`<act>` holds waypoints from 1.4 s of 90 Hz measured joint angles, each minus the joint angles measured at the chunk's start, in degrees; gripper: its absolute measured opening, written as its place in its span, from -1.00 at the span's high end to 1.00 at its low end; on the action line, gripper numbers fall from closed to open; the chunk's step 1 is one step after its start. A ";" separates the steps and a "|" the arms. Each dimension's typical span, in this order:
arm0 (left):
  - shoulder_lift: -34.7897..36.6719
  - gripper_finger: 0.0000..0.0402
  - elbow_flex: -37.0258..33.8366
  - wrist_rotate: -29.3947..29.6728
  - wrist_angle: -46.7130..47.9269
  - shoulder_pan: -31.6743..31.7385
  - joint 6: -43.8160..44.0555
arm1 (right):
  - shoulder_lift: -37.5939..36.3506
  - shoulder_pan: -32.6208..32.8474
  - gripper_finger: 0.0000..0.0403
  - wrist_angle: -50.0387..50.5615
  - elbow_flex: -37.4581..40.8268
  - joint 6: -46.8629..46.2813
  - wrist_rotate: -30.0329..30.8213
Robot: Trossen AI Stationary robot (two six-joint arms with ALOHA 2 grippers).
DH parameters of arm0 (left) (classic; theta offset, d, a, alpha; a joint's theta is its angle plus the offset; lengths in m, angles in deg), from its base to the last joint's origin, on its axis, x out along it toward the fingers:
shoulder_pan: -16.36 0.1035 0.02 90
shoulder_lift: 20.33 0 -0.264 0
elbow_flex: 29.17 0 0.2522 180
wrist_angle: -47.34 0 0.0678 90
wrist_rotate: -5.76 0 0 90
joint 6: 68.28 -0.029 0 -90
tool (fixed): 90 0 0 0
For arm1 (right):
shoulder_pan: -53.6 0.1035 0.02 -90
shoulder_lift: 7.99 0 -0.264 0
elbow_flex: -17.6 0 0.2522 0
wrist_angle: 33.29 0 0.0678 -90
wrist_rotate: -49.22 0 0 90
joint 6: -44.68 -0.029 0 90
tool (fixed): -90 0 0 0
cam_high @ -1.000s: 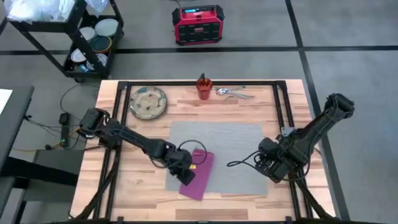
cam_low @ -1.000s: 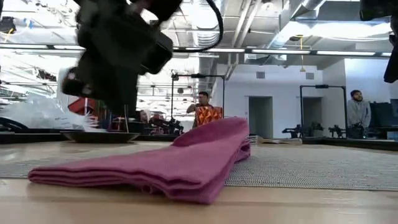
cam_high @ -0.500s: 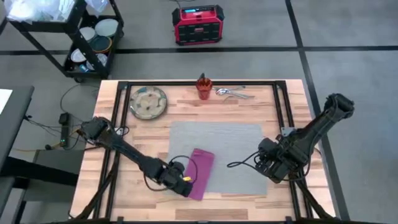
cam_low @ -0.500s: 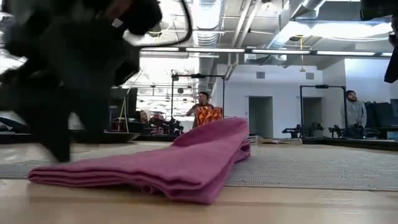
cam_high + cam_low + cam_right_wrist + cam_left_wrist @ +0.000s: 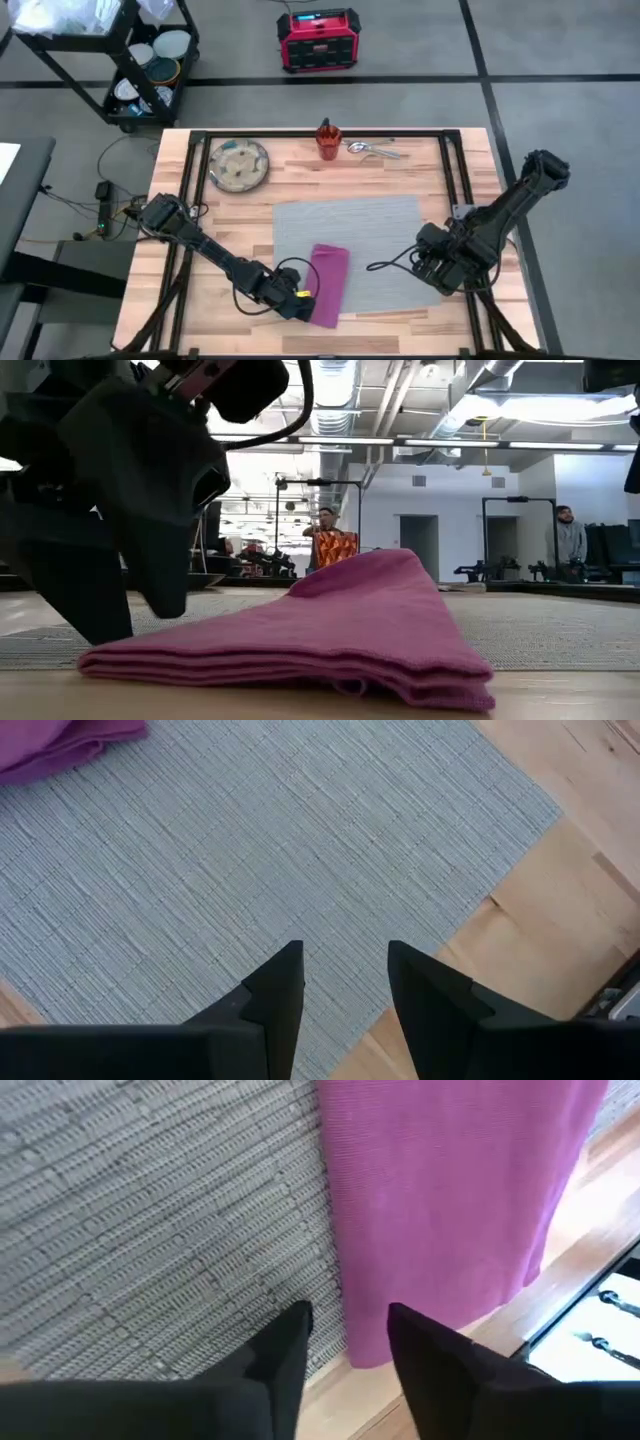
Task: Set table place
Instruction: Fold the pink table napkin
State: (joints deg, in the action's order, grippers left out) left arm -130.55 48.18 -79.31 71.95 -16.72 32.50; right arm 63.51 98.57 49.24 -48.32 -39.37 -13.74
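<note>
A folded magenta napkin (image 5: 329, 284) lies on the grey woven mat (image 5: 375, 240), its near end past the mat's near edge onto the wooden table (image 5: 230, 230). My left gripper (image 5: 303, 301) stands open and low at the napkin's near left corner (image 5: 356, 1348), one finger over the mat and one over the napkin. My right gripper (image 5: 427, 262) hovers open over the mat's near right corner (image 5: 500, 810). The speckled plate (image 5: 239, 165), the orange-red cup (image 5: 328, 141) and the steel cutlery (image 5: 376, 150) rest along the table's far side. My left gripper comes at the napkin's near left corner (image 5: 352, 1335) slanting down, its fingers (image 5: 290, 1342) on either side of the napkin's left edge. Whether a finger touches the cloth, I cannot tell. The napkin lies flat, several layers folded (image 5: 300, 665).
A black rail frame (image 5: 448, 170) runs around the tabletop. A black wheeled cart (image 5: 140, 60) with dishes and a red device (image 5: 318, 38) stand on the floor beyond the far edge. People (image 5: 571, 540) stand in the room behind.
My left gripper has gone toward the table's near edge and come down low beside the napkin. The napkin has turned about: its near end has swung toward the right, and it now lies about parallel to the mat's side edges.
</note>
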 joint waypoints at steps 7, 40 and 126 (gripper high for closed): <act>-0.06 0.49 0.54 1.89 -1.78 -0.07 -0.47 | 0.00 0.04 0.34 -0.11 0.00 -0.09 -0.11; 0.58 0.50 1.89 3.90 -4.12 -1.05 3.13 | 0.00 0.04 0.34 0.12 0.00 0.24 -0.12; 0.48 0.50 2.41 -6.61 15.48 -2.23 9.20 | 0.00 0.28 0.34 1.12 0.02 0.06 -0.04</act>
State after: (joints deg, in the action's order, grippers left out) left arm -130.07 50.58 -85.92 87.43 -18.95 41.69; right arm 63.51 98.86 50.36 -48.30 -39.31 -13.78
